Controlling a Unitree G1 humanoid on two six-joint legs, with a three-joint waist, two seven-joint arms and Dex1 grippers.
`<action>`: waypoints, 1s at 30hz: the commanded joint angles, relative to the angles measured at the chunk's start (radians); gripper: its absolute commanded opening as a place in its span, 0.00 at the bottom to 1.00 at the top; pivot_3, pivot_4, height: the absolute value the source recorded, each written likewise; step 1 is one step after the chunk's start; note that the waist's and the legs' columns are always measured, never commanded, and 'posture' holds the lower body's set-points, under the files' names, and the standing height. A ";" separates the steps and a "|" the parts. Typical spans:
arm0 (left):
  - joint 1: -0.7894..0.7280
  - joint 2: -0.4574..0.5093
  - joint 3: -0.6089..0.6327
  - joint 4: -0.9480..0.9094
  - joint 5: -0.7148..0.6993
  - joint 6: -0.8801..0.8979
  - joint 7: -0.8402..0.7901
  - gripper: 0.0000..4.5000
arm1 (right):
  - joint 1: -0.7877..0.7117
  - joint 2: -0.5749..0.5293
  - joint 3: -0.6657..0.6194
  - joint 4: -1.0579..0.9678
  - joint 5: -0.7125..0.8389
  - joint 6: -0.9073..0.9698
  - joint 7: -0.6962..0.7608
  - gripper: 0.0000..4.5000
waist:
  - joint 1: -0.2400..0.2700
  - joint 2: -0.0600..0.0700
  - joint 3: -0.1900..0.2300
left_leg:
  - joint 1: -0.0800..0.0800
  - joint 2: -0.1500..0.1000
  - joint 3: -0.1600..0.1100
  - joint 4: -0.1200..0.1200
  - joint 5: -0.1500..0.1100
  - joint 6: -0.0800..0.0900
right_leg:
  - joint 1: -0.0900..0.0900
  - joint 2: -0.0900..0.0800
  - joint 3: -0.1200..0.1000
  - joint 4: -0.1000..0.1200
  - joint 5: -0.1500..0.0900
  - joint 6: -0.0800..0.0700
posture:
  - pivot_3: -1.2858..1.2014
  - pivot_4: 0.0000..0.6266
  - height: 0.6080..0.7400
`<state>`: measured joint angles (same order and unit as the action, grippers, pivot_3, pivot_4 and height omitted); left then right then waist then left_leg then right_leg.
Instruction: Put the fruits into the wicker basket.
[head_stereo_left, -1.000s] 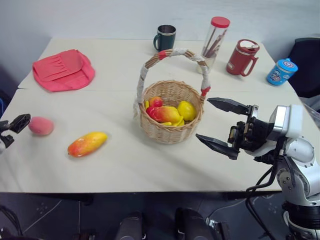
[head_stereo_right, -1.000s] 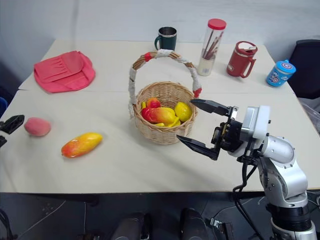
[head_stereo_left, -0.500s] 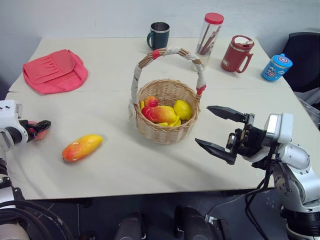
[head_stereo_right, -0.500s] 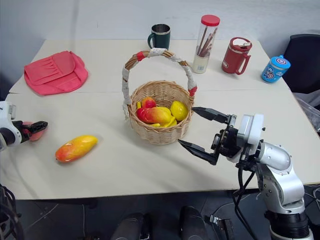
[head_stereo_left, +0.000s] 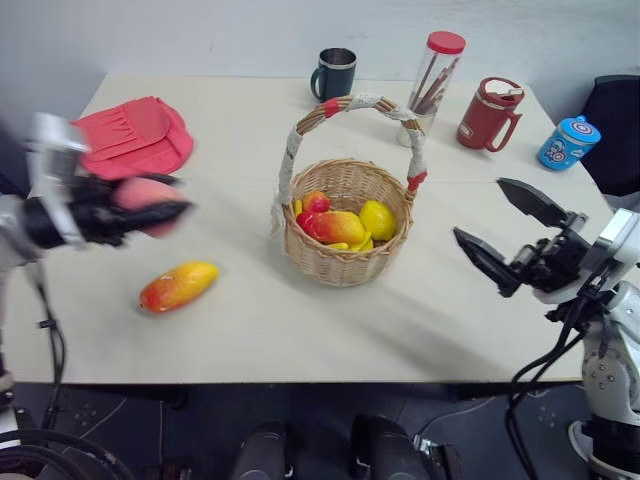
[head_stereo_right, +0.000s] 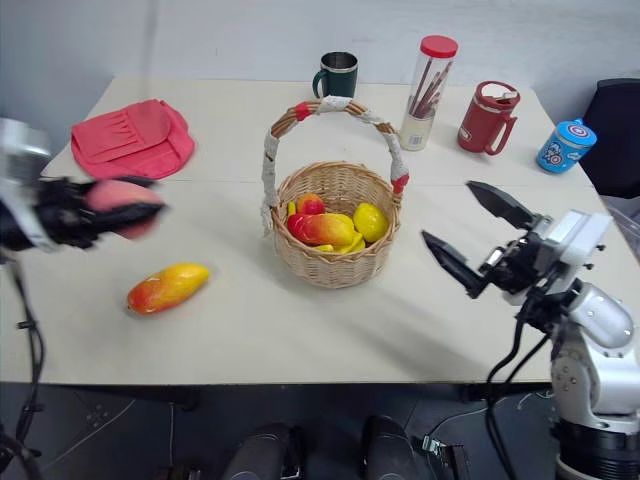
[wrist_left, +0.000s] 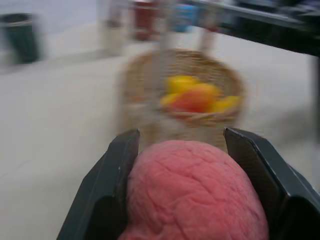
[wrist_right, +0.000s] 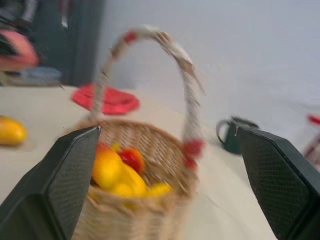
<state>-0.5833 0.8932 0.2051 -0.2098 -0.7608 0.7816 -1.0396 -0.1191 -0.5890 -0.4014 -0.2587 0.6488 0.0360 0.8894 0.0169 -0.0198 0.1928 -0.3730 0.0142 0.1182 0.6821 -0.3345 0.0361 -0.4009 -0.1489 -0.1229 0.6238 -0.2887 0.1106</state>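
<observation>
The left end effector has just closed on the peach and lifted it from the surface toward the basket, while the right end effector stays wide open and empty and the mango is left.

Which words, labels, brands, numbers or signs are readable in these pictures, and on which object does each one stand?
No text can be read on any object.
Blue cup: a round emblem of red and white rings with a star, a sign without letters.
Clear jar: a pale label low on it, too small to read.
Red mug, dark green mug, red cloth pouch, wicker basket: no lettering visible.
</observation>
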 joint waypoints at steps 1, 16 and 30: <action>-0.110 -0.095 -0.109 -0.061 0.030 -0.010 0.079 0.53 | 0.012 -0.018 -0.034 -0.016 -0.006 -0.036 0.009 1.00 | -0.002 0.001 0.000 | 0.000 0.001 0.000 0.000 0.001 -0.001 | 0.000 0.001 0.000 0.001 0.000 0.000 | 0.52 0.24 1.00; -0.347 -0.510 -0.396 0.213 0.508 -0.232 0.429 0.86 | 0.114 0.031 0.037 -0.170 0.024 0.010 -0.038 1.00 | -0.004 0.001 0.000 | 0.001 0.001 0.002 0.000 0.002 0.001 | 0.000 0.002 -0.006 0.000 0.001 0.001 | 0.52 0.24 1.00; -0.020 -0.277 -0.101 -0.121 0.269 -0.307 0.107 0.99 | 0.073 -0.004 0.077 -0.150 0.061 0.077 0.046 1.00 | -0.022 0.004 0.001 | 0.002 0.002 0.000 0.000 0.002 0.001 | 0.002 0.001 -0.006 -0.002 0.001 0.001 | 0.52 0.24 1.00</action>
<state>-0.6359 0.5829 0.0190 -0.2633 -0.4277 0.5101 -0.8544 -0.0361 -0.5760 -0.3184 -0.3912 0.6902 0.1139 0.9126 -0.0046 -0.0160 0.1935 -0.3702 0.0168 0.1183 0.6818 -0.3329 0.0365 -0.3986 -0.1482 -0.1276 0.6218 -0.2879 0.1111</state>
